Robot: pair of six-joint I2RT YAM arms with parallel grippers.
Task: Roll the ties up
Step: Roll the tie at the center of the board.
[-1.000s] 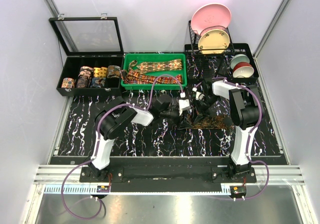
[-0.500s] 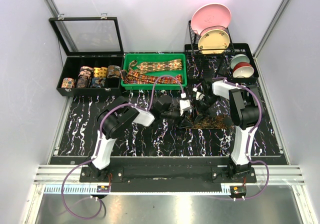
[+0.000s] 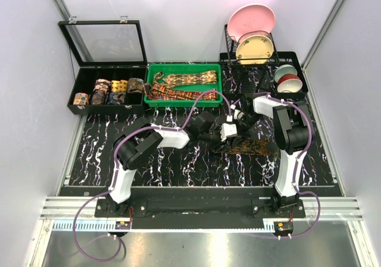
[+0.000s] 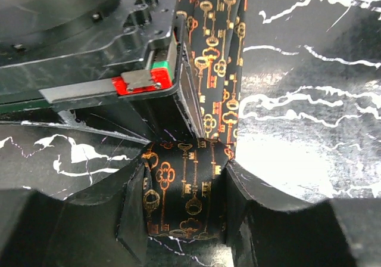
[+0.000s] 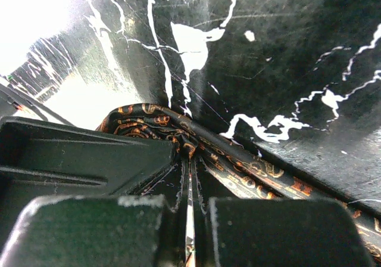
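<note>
Your left claw (image 4: 184, 216) was closed partway on the tie (image 4: 217, 70), its fingers (image 4: 134, 219) pressed against both edges of the coil (image 4: 178, 198) at the rolled end. From there the loose length ran flat on the marbled table (image 4: 309, 160), straight ahead of that claw. Gold keys patterned the dark cloth. Your right claw (image 5: 189, 204) was squeezed tight, with the tie just beyond its tips and slanting off to their right. Whether it pinched cloth, you couldn't tell.

A black tabletop (image 3: 119, 160) veined in white carries an open black case (image 3: 107, 109), a green tray (image 3: 172, 103) and a black dish rack (image 3: 296, 57) along its back edge; a key-patterned tie (image 3: 256, 146) lies mid-table.
</note>
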